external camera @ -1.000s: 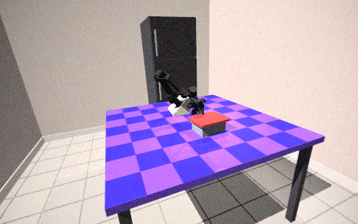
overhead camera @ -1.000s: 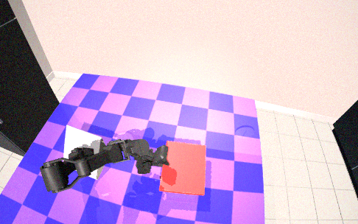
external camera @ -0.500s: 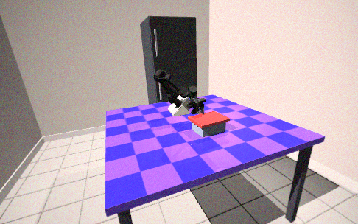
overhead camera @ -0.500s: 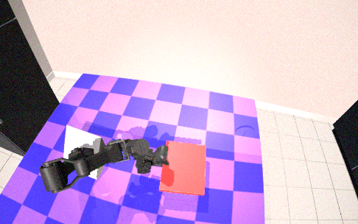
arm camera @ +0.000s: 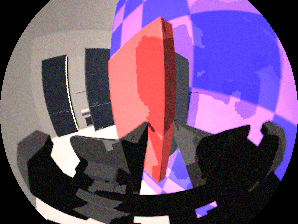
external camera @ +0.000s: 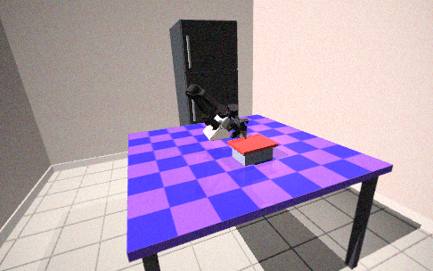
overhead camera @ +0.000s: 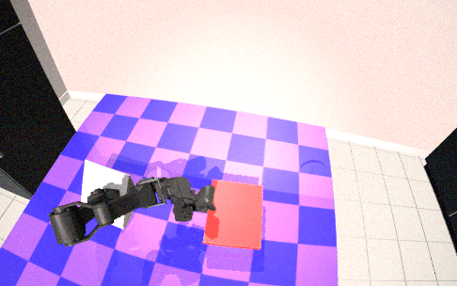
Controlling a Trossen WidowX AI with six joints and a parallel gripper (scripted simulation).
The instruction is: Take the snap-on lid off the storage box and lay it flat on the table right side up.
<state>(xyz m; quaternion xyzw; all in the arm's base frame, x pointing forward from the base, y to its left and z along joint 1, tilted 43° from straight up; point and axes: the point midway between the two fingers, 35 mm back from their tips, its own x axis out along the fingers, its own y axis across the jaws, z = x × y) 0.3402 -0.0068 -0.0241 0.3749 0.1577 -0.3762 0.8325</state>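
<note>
Top view: 1 flat, smooth red rectangular lid is seen on 1 grey box, resting on the glossy purple-and-blue checkered surface. The lid's near edge is pinched by the 1 black hand.

The arm reaches low, its hand clamped on the lid.
</note>
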